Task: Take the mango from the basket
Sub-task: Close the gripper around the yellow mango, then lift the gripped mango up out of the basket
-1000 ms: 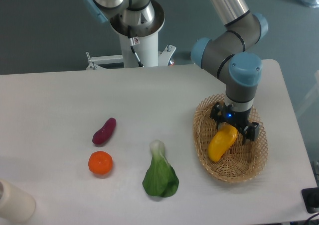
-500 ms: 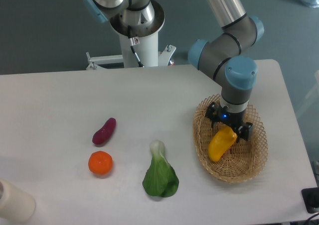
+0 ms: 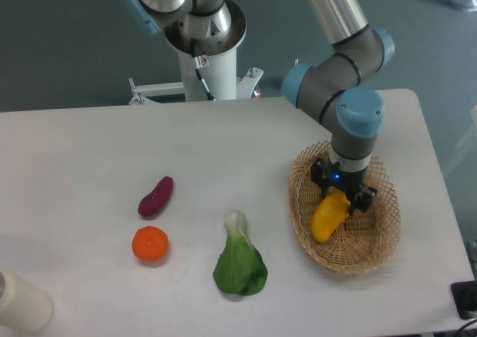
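Glossy yellow-orange mango (image 3: 328, 214), elongated, tilted in wicker basket (image 3: 376, 244), jaws clamped on its upper end

Lab setup: my arm bolted to white pedestal (image 3: 211, 61), plain white table (image 3: 89, 150), bare grey floor (image 3: 59, 39) behind.

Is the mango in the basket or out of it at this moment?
In. The mango lies inside the basket, its upper end under the gripper; whether it is lifted cannot be told.

The basket (image 3: 373, 249) rim rings the mango (image 3: 328, 216); the arm (image 3: 350, 121) blocks from above, and worktop (image 3: 89, 150) lies open leftward.
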Available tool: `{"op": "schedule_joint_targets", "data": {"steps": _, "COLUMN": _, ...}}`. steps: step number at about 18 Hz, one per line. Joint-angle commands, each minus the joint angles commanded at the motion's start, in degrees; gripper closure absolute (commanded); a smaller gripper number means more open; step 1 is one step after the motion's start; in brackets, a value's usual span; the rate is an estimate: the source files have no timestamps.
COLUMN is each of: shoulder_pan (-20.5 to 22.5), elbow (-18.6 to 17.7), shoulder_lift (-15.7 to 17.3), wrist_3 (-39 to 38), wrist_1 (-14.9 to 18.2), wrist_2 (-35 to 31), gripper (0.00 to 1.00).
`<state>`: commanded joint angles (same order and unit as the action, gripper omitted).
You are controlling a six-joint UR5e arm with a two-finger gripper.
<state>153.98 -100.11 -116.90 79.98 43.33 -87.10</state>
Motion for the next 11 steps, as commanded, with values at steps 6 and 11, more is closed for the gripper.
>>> {"op": "schedule_joint_targets", "data": {"steps": 6, "shoulder_pan": 0.8, "elbow": 1.8, "shoulder_lift": 2.1, "wrist_3": 0.1, "wrist_1": 0.2, "wrist_2": 0.7, "gripper": 0.50}}
{"op": "schedule_joint_targets", "data": {"steps": 11, "shoulder_pan": 0.8, "elbow": 3.3, "shoulder_lift": 6.6, "wrist_3": -5.4, "wrist_1": 0.8, "wrist_2": 6.5, "gripper": 0.49}}
